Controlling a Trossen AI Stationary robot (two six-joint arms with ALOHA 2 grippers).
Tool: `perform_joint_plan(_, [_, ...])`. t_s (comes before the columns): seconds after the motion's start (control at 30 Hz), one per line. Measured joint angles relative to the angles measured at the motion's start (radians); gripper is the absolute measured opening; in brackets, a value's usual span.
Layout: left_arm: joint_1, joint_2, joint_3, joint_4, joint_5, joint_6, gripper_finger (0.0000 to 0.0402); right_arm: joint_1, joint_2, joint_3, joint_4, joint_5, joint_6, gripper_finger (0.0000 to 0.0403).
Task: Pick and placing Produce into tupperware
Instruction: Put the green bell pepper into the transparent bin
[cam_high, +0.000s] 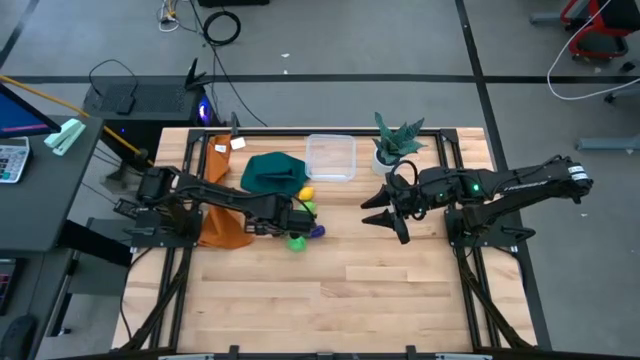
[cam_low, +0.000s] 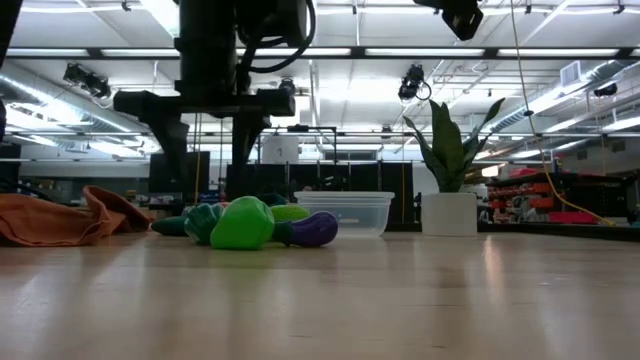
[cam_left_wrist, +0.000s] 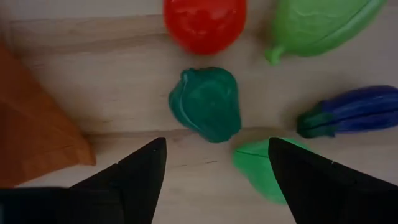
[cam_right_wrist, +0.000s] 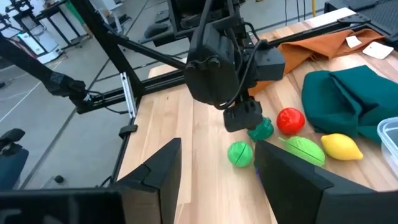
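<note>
**Left claw spread over the dark green piece**

The left claw (cam_left_wrist: 214, 168) hangs just above the desk (cam_high: 350, 290) with its two fingers parted, empty, and the dark green toy (cam_left_wrist: 206, 102) lies on the wood between and just ahead of the fingertips. This piece is lumpy and leaf-textured, a deep teal green, and it touches nothing that can be made out.

Around it the rest of the produce lies close together on the wood. The red piece (cam_left_wrist: 204, 23) is round and glossy, just beyond the dark green one. Beside that lies a long, ribbed light green piece (cam_left_wrist: 323, 25) with a short stem. The purple piece (cam_left_wrist: 351, 112) is a small eggplant shape with a dark green cap, lying on its side. A bright green rounded piece (cam_left_wrist: 261, 168) sits nearest the claw (partly hidden behind one finger). The yellow lemon-shaped piece (cam_right_wrist: 341, 147) rests at the edge of the folded dark green cloth (cam_right_wrist: 339, 99).

The tupperware (cam_high: 331, 157), clear and square with rounded corners, stands open beyond the cloth, well apart from the left claw; nothing can be seen inside it. An orange cloth (cam_high: 222, 215) lies under the left arm.

The right claw (cam_high: 385, 210) waits with fingers apart, empty, near the potted plant (cam_high: 393, 143).
</note>
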Motion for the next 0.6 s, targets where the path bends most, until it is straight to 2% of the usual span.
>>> perform_joint_plan(0.33, [0.0, 0.0, 0.0, 0.022, 0.001, 0.012, 0.0291, 0.0, 0.0, 0.0, 0.0, 0.0, 0.0, 0.0167])
perform_joint_plan(0.6, [-0.002, 0.0, 0.0, 0.024, -0.051, 0.004, 0.0291, 0.0, 0.0, 0.0, 0.0, 0.0, 0.0, 0.0167])
